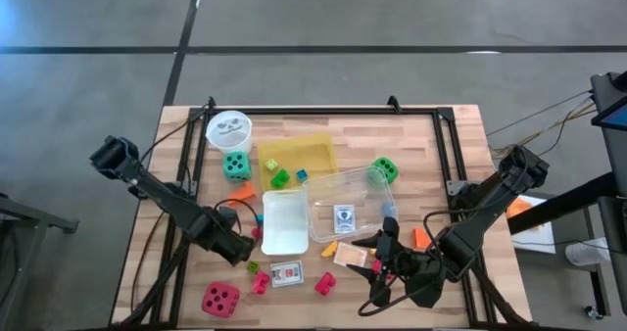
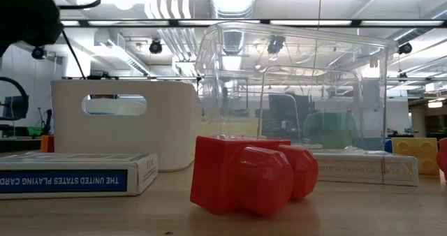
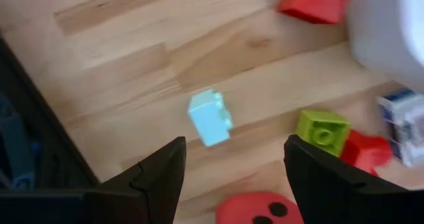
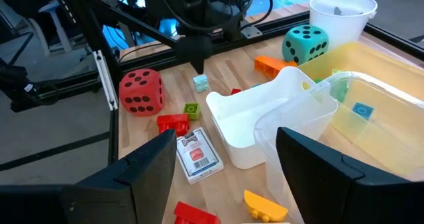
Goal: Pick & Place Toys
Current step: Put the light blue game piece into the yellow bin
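Observation:
Toys lie scattered on the wooden table [image 1: 451, 145]. My left gripper [image 3: 232, 144] points down, open, above a small light-blue block [image 3: 210, 118] that lies flat on the table near its left edge; the fingers stand apart from it. The right wrist view shows the same gripper [image 4: 199, 66] over the block [image 4: 201, 83]. Close by lie a green block [image 3: 322, 131], a red block [image 3: 368, 151], a red die [image 1: 220, 299] and a card pack [image 1: 287, 273]. My right gripper [image 1: 378, 264] waits open near the front right, nothing between its fingers [image 4: 146, 177].
A white bin [image 1: 284, 221] and a clear plastic box [image 1: 348, 204] stand mid-table, a yellow tray [image 1: 299, 153] behind them. A white cup [image 1: 228, 128], a teal die [image 1: 235, 165] and a green die [image 1: 384, 169] sit farther back. A black frame rail [image 3: 40, 138] borders the table's left edge.

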Action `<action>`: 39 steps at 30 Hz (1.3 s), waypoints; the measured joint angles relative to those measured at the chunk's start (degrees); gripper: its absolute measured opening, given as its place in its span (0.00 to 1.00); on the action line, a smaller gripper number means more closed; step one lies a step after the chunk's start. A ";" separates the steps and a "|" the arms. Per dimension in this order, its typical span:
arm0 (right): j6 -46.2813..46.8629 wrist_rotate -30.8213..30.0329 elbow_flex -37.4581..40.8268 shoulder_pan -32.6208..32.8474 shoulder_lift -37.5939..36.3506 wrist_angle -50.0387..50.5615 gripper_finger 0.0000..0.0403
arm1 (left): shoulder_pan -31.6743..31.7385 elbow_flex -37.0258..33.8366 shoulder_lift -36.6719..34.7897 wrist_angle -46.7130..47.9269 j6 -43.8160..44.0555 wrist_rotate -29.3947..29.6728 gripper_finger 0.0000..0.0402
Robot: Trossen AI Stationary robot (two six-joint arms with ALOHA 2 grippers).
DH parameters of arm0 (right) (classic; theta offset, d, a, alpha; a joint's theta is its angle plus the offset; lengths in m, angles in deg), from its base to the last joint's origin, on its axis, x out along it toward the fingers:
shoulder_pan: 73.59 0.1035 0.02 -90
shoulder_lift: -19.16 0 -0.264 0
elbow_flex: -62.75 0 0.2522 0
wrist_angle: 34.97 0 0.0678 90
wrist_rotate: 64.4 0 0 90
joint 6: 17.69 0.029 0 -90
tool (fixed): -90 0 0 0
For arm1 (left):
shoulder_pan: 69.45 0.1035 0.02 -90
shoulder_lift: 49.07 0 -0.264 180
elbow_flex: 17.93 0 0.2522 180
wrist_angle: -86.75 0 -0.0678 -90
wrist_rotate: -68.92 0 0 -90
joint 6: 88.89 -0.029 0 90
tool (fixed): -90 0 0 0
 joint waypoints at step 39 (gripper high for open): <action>0.00 0.01 0.02 -0.02 0.00 -0.02 0.64 | -2.13 -16.29 0.00 -21.56 6.48 -3.38 0.41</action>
